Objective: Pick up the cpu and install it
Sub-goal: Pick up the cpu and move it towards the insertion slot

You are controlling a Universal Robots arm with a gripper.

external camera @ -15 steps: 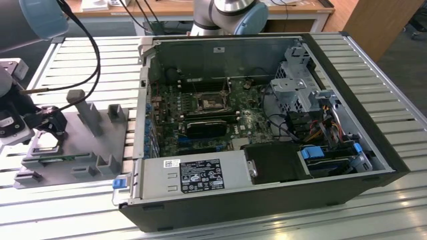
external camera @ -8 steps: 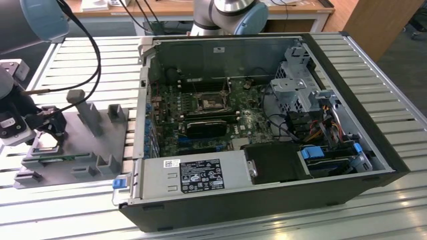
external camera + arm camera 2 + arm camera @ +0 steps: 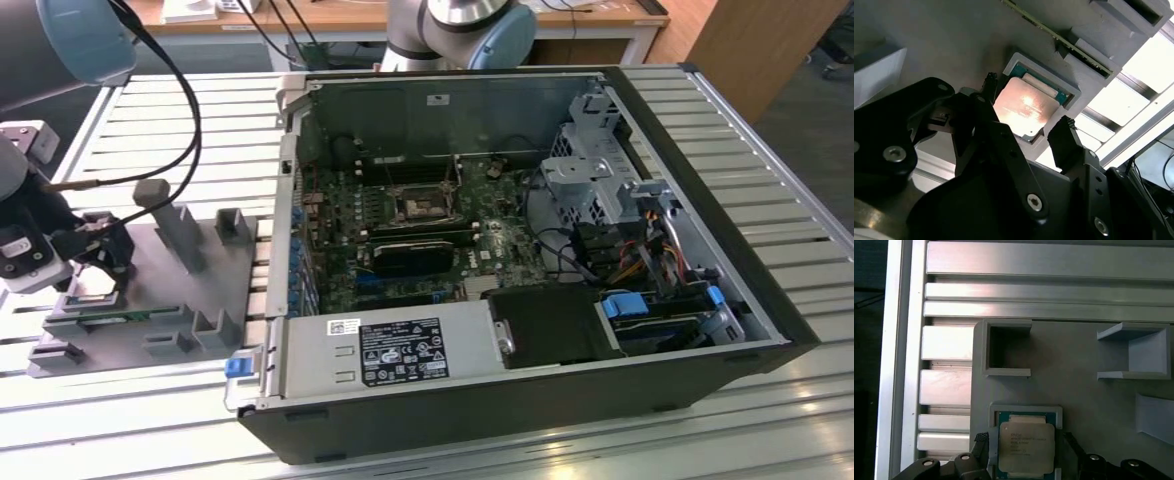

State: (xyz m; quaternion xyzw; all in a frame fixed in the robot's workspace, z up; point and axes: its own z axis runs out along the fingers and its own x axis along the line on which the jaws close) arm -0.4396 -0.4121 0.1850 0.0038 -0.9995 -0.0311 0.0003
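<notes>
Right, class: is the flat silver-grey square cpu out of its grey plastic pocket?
No, the silver-grey cpu lies flat inside the grey plastic pocket, the claw straddling it.

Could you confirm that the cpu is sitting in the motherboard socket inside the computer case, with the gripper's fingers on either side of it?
Not quite: the cpu sits in a square pocket of the grey fixture, not in the socket, as the second wrist view shows. The fingers of the gripper do stand on either side of it.
</notes>
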